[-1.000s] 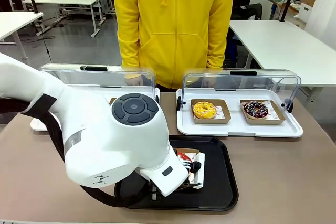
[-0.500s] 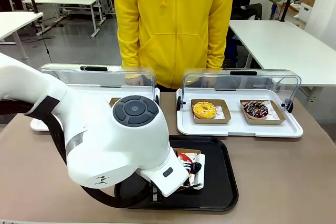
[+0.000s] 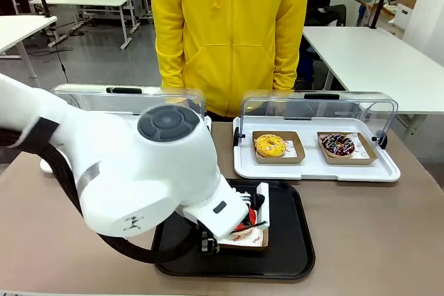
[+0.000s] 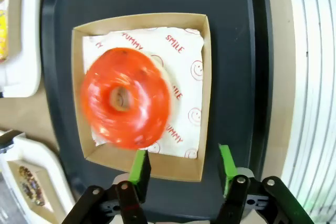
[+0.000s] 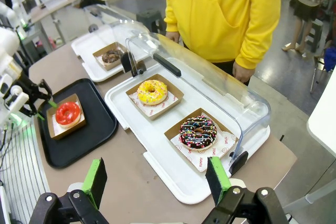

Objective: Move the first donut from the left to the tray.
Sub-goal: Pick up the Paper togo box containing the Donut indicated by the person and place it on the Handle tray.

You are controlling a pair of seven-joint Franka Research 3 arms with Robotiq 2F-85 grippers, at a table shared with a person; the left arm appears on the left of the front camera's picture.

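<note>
The red-iced donut [image 5: 67, 113] sits in its cardboard holder on the black tray [image 5: 94, 135]. The left end effector [image 5: 44, 106] hovers beside it, jaws apart. The right end effector [image 5: 157, 179] hangs spread above the table [image 5: 131, 187].

The table [image 3: 388, 233] has a plain brown top. Three things lie directly on it. Near the robot's edge, about the middle, lies the black tray [image 3: 295, 254] [image 5: 100, 129] [image 4: 231, 3] — flat, with a low rim. Behind it, at the far right, rests a white tray [image 3: 312, 171] [image 5: 168, 179] with a clear domed lid, raised open. At the far left rests a second white tray [image 5: 86, 51], also under a clear lid — the two stand side by side, apart from each other.
</note>
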